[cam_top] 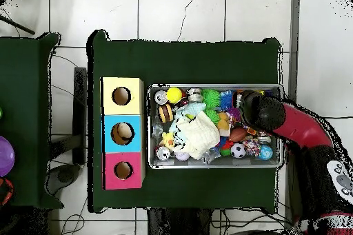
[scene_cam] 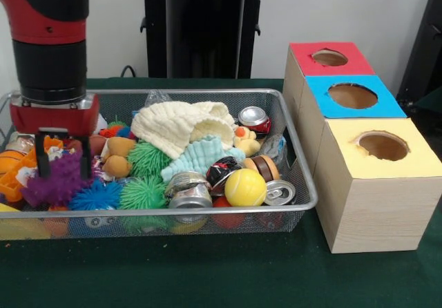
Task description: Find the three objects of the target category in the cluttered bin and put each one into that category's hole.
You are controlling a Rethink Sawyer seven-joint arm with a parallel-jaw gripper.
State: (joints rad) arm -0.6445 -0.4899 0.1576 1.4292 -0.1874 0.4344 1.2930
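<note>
My gripper (scene_cam: 64, 173) hangs low over the left end of the wire mesh bin (scene_cam: 297, 163). Its two black fingers (scene_cam: 43, 152) stand wide apart on either side of a purple spiky toy (scene_cam: 59, 184), so it is open. I cannot tell whether the pads touch the toy. Around it lie a blue spiky ball (scene_cam: 97, 196), green spiky balls (scene_cam: 143, 192), a brown plush toy (scene_cam: 117, 156) and an orange toy (scene_cam: 14, 173). In the overhead view the arm's head (cam_top: 260, 110) covers the gripper and the purple toy.
Three boxes with round holes stand beside the bin: red (scene_cam: 330, 58), blue (scene_cam: 352, 95), yellow (scene_cam: 382, 146). The bin also holds a white cloth (scene_cam: 183, 125), a teal cloth (scene_cam: 200, 155), a yellow ball (scene_cam: 244, 187), several crushed cans (scene_cam: 190, 192) and a rubber duck (scene_cam: 245, 141).
</note>
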